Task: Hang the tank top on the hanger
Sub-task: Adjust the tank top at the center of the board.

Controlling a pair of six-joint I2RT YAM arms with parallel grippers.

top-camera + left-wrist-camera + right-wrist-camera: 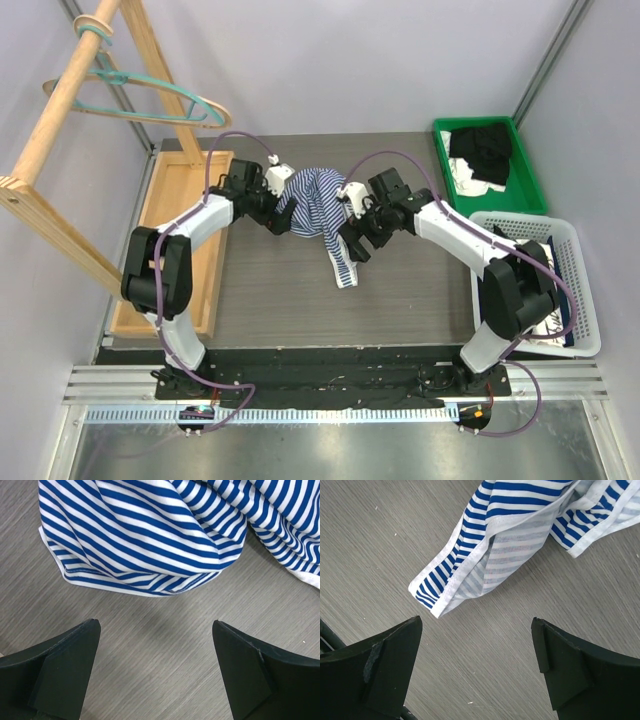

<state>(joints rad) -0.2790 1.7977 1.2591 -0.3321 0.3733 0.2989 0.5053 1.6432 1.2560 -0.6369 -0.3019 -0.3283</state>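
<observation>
The left tool (155,630), black and two-fingered, is standing with its fingers spread wide, gripping nothing and hovering over bare counter. Just past its tips, toward 12 o'clock in its wrist view, a rounded fold of the soft navy-and-white striped tank top (150,530) is lying on the counter, apart from both fingers. The right tool (476,625), the same black pair of fingers, is likewise gaping wide and holding nothing. A white-trimmed end of the top is lying toward 11 o'clock of its gap, touching neither finger.

From above, the two tools are facing each other across the one tank top, the left at its 9 o'clock side and the right at its 4 o'clock side. The top is sitting bunched in the middle of the grey wood-grain counter (420,300), with a narrow strip trailing toward 5 o'clock.

One thin teal-green hanger (150,95) is hanging from the slanted pale wooden rack (45,135) at 10 o'clock, well apart from the top. One flat wooden tray (175,195) is lying at 9 o'clock, beneath the left arm. One green plastic crate (440,160) is sitting at 2 o'clock, holding a black garment (482,142) and something white. One white slatted basket (530,218) is standing at 3 o'clock beside the right arm.
</observation>
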